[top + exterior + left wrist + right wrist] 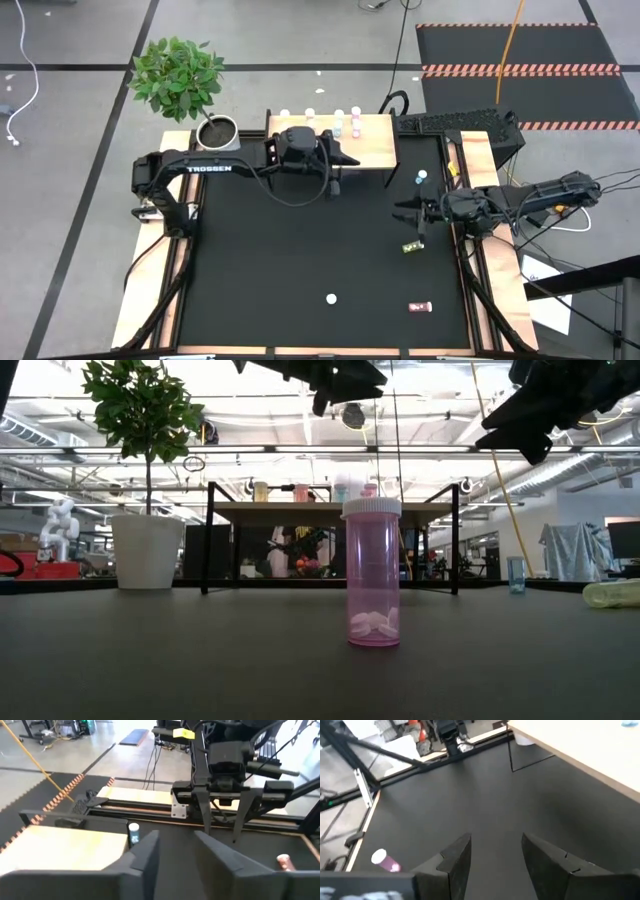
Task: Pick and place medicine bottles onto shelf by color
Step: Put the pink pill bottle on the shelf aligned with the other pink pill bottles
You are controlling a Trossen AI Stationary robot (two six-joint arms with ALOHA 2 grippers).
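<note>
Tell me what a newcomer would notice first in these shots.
Probably the pink bottle, standing upright and alone on the black mat, filling the middle of the low view. Next, the leafy plant at the table's far left corner, beside the wooden shelf where several bottles already stand. The left hand hovers over that shelf.

Four bottles [320, 120] stand on the shelf [375, 150]; others dot the mat.
</note>
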